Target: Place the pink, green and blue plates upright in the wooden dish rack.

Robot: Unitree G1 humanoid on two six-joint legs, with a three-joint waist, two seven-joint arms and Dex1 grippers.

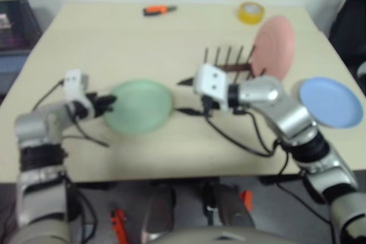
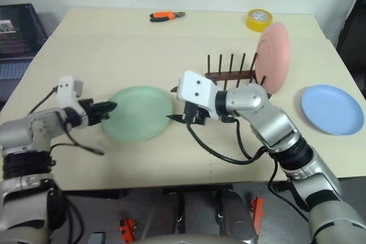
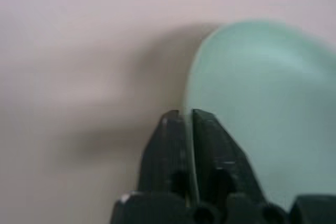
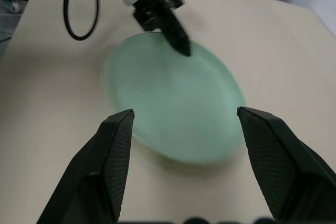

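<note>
The green plate (image 2: 139, 112) sits near the middle of the beige worktop (image 2: 143, 44), tipped a little, its left rim raised. The left gripper (image 2: 106, 108) has its jaws pinched tight on that left rim; in its wrist view the thin plate edge runs straight up between the two black fingers (image 3: 167, 140). The right gripper (image 2: 178, 104) hangs just off the plate's right edge, pointing across at it, jaws spread wide and holding nothing.

Behind it stands the dark wooden dish rack (image 2: 231, 71), pegs upright. The pink plate (image 2: 273, 55) stands on edge at the rack's right end, face towards the onlooker. The blue plate (image 2: 332, 108) lies flat at the right of the worktop, well apart from the rack.

Along the far edge lie a yellow tape roll (image 2: 258, 19) and orange-handled pliers (image 2: 166, 15). No writing can be read anywhere.
</note>
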